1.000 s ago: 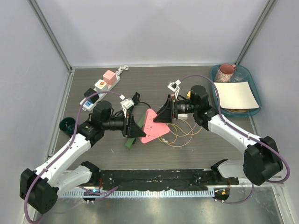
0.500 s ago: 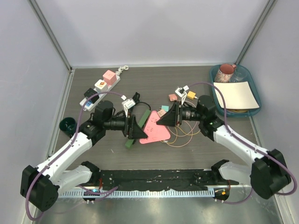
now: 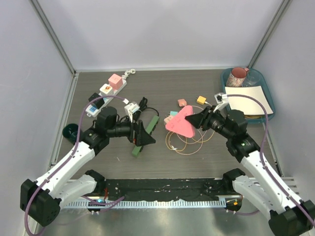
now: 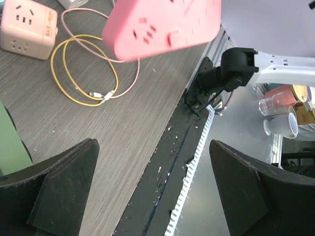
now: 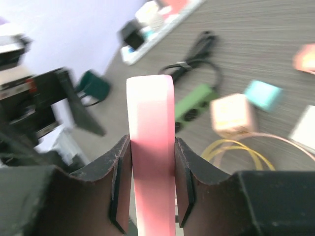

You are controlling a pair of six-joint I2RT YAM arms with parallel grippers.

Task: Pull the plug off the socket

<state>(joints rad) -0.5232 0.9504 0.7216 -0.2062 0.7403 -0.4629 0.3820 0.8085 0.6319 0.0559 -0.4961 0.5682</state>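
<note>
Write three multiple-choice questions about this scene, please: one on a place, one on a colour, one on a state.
1. Where on the table does the teal tray stand?
A. at the far right corner
B. at the near left edge
C. in the centre

2. What colour is the socket block between the fingers of the right gripper?
A. green
B. white
C. pink

3. In what state is the left gripper?
A. shut on a cable
B. open and empty
C. shut on the socket block

Answers:
1 A: the top view shows it against the far right walls.
2 C: the top view and both wrist views show a pink body.
3 B: its fingers stand wide apart, with nothing held between them.
</note>
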